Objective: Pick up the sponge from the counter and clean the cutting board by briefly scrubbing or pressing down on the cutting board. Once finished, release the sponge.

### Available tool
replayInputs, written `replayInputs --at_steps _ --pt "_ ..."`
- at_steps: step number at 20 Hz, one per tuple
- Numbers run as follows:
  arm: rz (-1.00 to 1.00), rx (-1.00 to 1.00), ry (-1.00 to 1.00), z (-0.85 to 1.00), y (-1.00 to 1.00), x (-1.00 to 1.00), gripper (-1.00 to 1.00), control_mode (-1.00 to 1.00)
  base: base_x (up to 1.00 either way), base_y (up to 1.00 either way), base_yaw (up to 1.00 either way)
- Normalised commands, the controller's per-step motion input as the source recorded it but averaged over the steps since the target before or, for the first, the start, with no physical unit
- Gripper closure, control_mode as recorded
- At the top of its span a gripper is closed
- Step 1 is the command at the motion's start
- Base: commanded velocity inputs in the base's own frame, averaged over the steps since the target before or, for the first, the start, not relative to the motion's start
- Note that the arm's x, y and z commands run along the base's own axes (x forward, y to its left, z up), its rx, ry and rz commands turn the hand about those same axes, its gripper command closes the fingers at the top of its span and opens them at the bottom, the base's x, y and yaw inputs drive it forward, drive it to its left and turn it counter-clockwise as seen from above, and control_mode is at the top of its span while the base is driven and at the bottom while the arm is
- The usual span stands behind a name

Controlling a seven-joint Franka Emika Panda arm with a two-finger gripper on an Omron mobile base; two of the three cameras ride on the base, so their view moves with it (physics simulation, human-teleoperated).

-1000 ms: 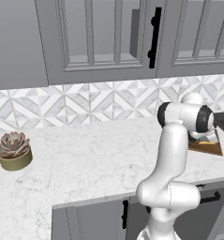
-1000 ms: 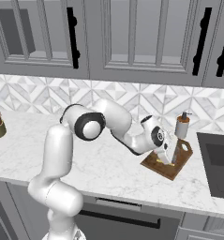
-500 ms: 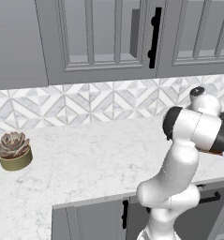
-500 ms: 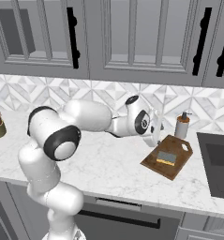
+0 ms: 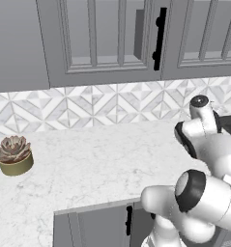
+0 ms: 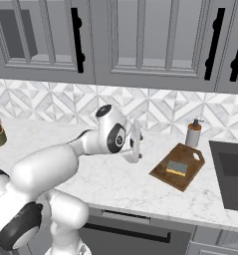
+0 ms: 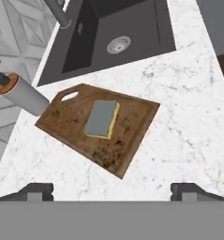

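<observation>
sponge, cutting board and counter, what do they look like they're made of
Sponge: seems foam, a matte grey-green scrub layer over a yellow base.
Cutting board: looks like wood, brown with dark blotchy stains.
Counter: apparently marble or an imitation, white with faint grey veining.

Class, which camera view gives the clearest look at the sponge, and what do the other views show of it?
The hand view is best: the sponge lies flat near the middle of the cutting board, with its grey top and yellow edge plain and nothing covering it. The right base view shows it smaller, on the board beside the sink.
</observation>
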Motion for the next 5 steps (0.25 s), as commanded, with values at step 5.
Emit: replayInputs --at_steps 5 --pt "0.32 0.01 0.11 0.32 0.93 -1.0 -1.0 -1.0 0.0 0.0 0.0"
